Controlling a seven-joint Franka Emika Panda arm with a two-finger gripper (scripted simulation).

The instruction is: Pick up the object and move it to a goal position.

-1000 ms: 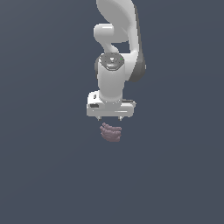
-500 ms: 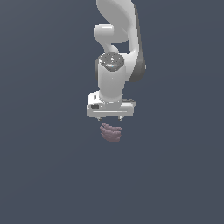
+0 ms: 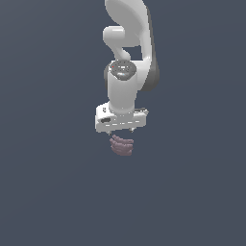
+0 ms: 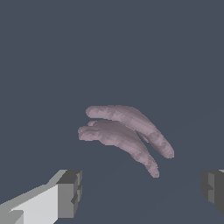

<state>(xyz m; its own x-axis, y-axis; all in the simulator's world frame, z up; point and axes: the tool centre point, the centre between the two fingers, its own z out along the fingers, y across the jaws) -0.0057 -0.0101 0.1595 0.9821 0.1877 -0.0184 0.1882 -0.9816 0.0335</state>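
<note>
Flat slate-grey backdrop throughout, white jointed robot arm (image 3: 126, 53) pointing straight down, white gripper (image 3: 121, 130) with dark-padded jaws spread wide, gripping nothing, small ridged mauve-purple matte blob (image 3: 122, 145) just below, between the fingers (image 4: 69, 194), untouched.

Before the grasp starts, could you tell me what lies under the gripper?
The mauve object lies below the open gripper, between its fingers and untouched. Only plain dark ground shows around it; the ground beneath the object is covered.
</note>
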